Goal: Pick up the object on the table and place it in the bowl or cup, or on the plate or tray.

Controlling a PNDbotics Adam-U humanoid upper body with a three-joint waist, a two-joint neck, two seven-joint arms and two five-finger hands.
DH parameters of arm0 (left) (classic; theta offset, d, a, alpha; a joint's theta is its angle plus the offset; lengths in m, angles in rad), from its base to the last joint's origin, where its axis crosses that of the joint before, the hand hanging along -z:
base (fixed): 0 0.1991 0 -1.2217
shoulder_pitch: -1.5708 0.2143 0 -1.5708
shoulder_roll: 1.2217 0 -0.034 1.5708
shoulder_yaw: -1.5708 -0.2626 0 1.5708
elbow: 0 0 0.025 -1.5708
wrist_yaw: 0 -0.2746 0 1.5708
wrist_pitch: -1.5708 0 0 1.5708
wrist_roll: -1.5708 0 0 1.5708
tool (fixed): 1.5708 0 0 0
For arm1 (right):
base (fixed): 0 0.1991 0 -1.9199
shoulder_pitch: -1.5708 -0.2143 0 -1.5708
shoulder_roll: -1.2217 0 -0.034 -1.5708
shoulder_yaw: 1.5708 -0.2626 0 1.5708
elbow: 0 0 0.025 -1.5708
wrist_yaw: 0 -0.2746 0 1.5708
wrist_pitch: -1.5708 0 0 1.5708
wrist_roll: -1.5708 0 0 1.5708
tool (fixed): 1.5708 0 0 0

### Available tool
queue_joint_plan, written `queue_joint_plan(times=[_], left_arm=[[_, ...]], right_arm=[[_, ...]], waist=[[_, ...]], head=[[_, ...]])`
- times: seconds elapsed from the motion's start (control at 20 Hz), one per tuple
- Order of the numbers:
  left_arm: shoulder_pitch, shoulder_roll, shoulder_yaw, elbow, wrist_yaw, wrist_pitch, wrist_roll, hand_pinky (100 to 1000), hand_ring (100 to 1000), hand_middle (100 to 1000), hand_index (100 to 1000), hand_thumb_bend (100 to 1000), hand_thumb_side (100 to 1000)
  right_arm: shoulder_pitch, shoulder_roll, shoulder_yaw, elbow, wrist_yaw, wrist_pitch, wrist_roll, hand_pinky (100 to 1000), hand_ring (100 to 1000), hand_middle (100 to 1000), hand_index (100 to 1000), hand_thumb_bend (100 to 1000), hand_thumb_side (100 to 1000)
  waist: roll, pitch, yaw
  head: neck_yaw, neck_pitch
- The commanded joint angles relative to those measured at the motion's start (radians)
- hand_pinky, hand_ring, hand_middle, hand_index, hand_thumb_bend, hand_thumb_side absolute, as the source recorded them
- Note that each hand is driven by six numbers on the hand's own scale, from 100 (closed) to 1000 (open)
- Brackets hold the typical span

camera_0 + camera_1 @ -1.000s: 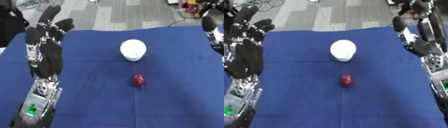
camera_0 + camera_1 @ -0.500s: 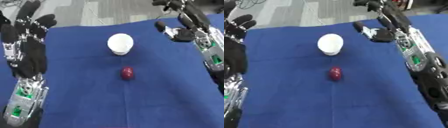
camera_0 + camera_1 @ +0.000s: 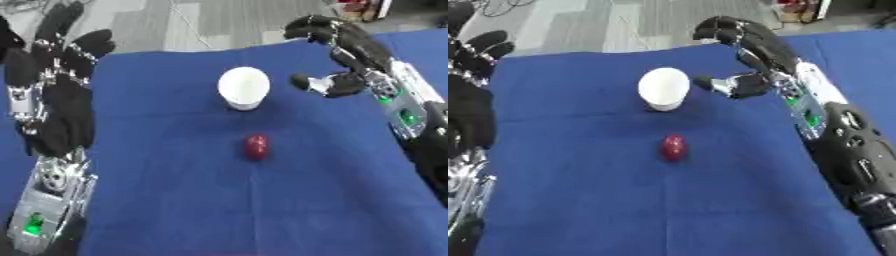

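1. The table is covered by a blue cloth [image 3: 175,200].
2. A grey floor [image 3: 219,20] is seen beyond the far edge.
3. Cables [image 3: 500,7] are seen on the floor at the upper left.

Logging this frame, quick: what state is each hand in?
Left hand: open, fingers up, holding nothing.
Right hand: open, fingers relaxed, empty, beside the cup.

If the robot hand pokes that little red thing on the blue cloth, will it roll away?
Probably a bit. The red thing looks round like a ball, so a poke could make it roll. The blue cloth may slow it down. It looks small and smooth, so it might slip from the right robot hand, which hangs open near the white cup.
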State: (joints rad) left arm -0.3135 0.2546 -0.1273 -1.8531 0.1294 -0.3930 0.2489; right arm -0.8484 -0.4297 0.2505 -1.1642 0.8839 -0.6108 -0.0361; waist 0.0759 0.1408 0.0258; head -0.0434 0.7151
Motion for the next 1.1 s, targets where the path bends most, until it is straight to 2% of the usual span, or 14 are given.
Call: queue_joint_plan(times=[0.05, 0.4, 0.7, 0.95, 1.1], left_arm=[[-0.013, 0.013, -0.001, -0.010, 0.004, -0.003, -0.003, 749, 754, 874, 930, 278, 973], [-0.014, 0.013, -0.001, -0.010, 0.003, -0.003, -0.004, 749, 754, 874, 930, 278, 972], [-0.010, 0.013, -0.001, -0.010, 0.003, -0.002, -0.004, 749, 754, 874, 930, 278, 971], [-0.008, 0.014, -0.002, -0.010, 0.003, -0.002, -0.004, 749, 754, 874, 929, 277, 971], [-0.007, 0.015, -0.002, -0.010, 0.003, -0.002, -0.004, 749, 754, 874, 929, 278, 972]], right_arm=[[-0.031, -0.003, 0.015, 0.019, 0.041, -0.030, -0.002, 626, 763, 814, 865, 618, 1000], [-0.027, 0.012, 0.048, 0.072, 0.116, -0.069, -0.027, 638, 763, 813, 861, 645, 1000], [-0.026, 0.037, 0.073, 0.082, 0.157, -0.082, -0.041, 646, 763, 807, 852, 660, 1000], [-0.025, 0.031, 0.113, 0.086, 0.188, -0.092, -0.043, 660, 760, 792, 837, 678, 1000], [-0.023, 0.028, 0.127, 0.090, 0.214, -0.099, -0.063, 654, 749, 786, 832, 649, 1000]], waist=[[-0.006, -0.012, 0.005], [-0.007, -0.011, 0.006], [-0.008, -0.017, 0.002], [-0.008, -0.017, 0.004], [-0.009, -0.018, 0.002]], head=[[0.016, -0.017], [0.032, -0.019], [0.052, -0.025], [0.063, -0.020], [0.066, -0.023]])
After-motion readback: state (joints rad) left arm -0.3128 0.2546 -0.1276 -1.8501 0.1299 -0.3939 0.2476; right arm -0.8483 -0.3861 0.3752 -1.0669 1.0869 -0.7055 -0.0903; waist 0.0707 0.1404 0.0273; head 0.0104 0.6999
